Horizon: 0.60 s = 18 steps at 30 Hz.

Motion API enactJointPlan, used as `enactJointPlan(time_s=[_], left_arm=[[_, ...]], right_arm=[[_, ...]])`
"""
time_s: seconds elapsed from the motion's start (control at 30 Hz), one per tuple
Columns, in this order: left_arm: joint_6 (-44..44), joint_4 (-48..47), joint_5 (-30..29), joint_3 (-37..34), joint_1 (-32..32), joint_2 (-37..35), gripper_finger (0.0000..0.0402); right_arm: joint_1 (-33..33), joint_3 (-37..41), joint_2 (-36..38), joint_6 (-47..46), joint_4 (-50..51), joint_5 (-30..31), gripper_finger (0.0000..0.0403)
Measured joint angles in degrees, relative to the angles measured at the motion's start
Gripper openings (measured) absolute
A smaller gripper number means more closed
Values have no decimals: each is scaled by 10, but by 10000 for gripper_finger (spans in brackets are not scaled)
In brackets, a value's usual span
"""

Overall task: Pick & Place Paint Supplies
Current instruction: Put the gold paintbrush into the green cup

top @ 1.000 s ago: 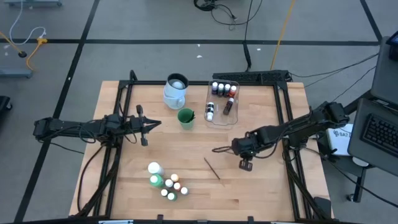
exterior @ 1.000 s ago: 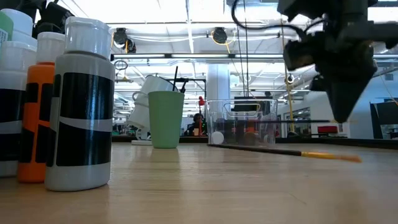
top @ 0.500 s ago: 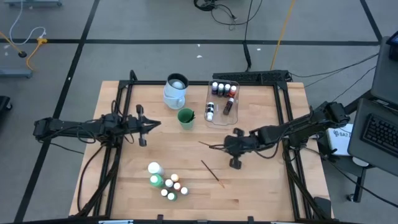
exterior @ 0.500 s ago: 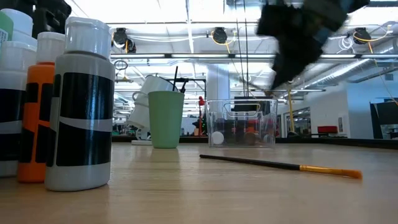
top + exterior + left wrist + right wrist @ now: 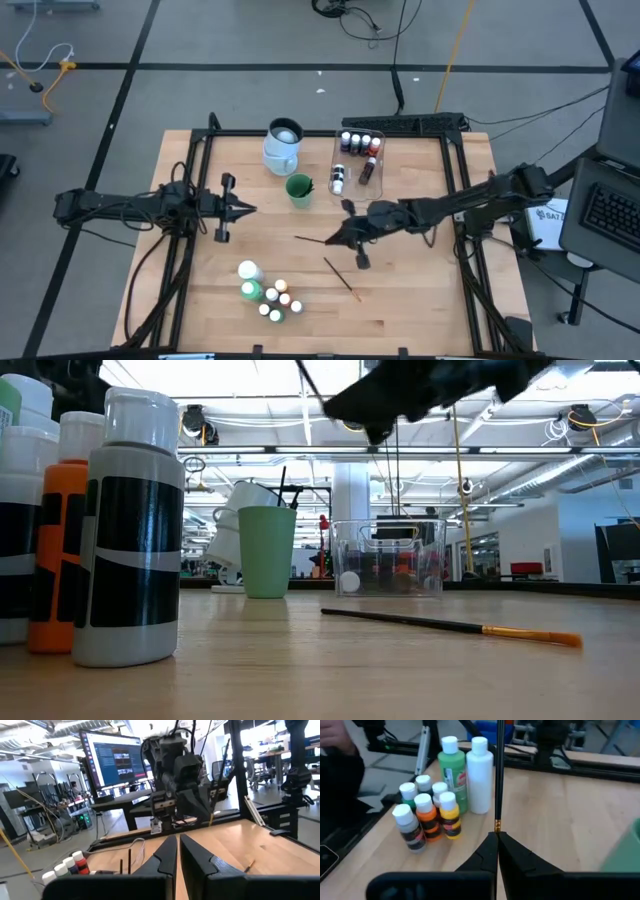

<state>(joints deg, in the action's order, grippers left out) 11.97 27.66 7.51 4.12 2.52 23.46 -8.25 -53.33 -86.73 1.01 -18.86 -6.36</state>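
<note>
- Two big bottles, a white bottle (image 5: 248,270) and a green bottle (image 5: 250,290), stand with a cluster of small paint bottles (image 5: 278,300) near the tabletop's near edge, left of its middle; we leave these for later.
- One loose brush (image 5: 339,273) lies flat on the wood just beyond that cluster, toward the middle.
- Over the middle of the tabletop our right gripper (image 5: 346,236) is pressed together on a thin dark brush (image 5: 312,240), pinching it by the ferrule with the handle sticking out ahead of the fingers.
- We judge the step to be carrying this brush to our left gripper, to hand it over; to do it well we should bring the brush between the left fingers, and release only once they have closed on it.
- Our left gripper (image 5: 243,209) waits near the left edge, fingers nearly together and holding nothing.
- Farthest, by the far edge, sit the pale-blue jug (image 5: 282,145) and the clear tub (image 5: 345,183) already holding several bottles.
</note>
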Motion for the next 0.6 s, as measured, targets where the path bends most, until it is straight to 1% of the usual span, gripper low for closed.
enactJointPlan(time_s=[0.07, 0.13, 0.3, 0.37, 0.43, 0.5, 0.6], left_arm=[[1, 1, 0, 0, 0, 3, 26], [1, 7, 0, 0, 0, 8, 26], [-17, 40, -5, 0, 0, 14, 26], [-12, 38, 5, 0, 0, 17, 28], [4, 30, 31, 0, 0, 21, 36], [10, 30, 64, 0, 0, 28, 56], [11, 43, 99, 0, 0, 38, 101]], right_arm=[[19, -1, -31, 6, -81, -54, 0], [37, -12, -63, 7, -123, -91, 0], [57, -71, -117, 38, -125, -100, 0], [57, -111, -143, 47, -109, -102, 0], [57, -155, -170, 49, -67, -102, 0], [60, -204, -200, 57, -25, -100, 0], [60, -255, -232, 74, 19, -67, 0]])
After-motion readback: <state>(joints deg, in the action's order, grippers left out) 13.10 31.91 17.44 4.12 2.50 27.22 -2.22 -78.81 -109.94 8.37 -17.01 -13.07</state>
